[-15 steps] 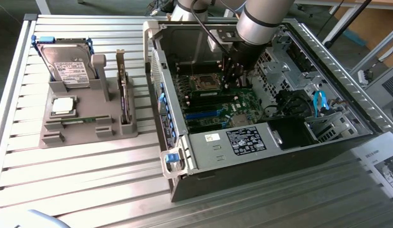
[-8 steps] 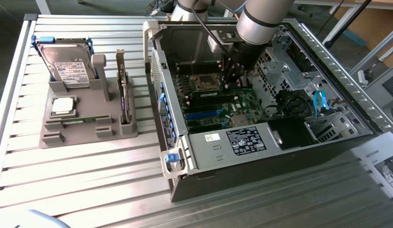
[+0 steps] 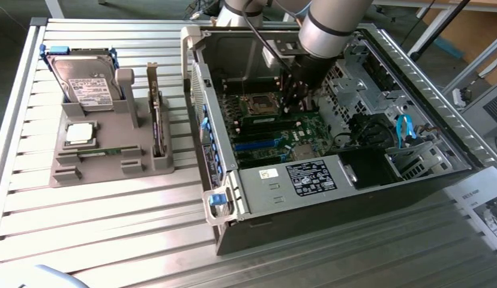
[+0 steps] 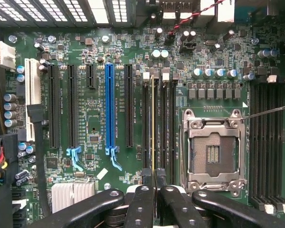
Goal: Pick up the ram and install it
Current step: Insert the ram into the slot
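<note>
Ram (image 4: 153, 123) held at the motherboard (image 4: 92, 118)
Fingers (image 4: 148, 180) pinch narrowly on the edge-on ram; in the exterior view, the socket (image 3: 260, 107) sits at their nine o'clock.

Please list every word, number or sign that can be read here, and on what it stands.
None can be read.
hard drive label: print too small.
power supply label: print too small.
White markings on the motherboard: too small.

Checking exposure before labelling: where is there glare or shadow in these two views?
Exterior view: light glares off the slatted table, while the computer case is shaded inside. Wrist view: the motherboard is evenly lit; the case vents are washed out.
</note>
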Controlling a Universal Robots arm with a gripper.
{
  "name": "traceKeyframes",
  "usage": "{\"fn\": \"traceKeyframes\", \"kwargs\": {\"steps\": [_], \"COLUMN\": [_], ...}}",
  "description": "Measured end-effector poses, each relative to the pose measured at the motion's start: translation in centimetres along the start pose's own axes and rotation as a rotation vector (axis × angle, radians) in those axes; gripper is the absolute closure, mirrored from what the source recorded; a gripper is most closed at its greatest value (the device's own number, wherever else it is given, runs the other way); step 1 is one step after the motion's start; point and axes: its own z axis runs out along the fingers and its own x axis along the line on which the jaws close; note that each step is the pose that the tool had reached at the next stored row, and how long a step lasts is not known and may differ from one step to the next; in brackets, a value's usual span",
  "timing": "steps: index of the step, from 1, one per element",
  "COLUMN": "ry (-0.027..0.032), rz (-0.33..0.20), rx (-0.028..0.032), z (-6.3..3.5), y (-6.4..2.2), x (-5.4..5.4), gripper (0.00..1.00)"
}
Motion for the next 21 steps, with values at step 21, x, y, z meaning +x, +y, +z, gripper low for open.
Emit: {"fn": "traceKeyframes", "kwargs": {"steps": [21], "ry": [0.0], "rz": [0.0], "rx": [0.0071], "z": [0.05], "y": [0.13], "x": [0.01], "gripper": [0.88]}}
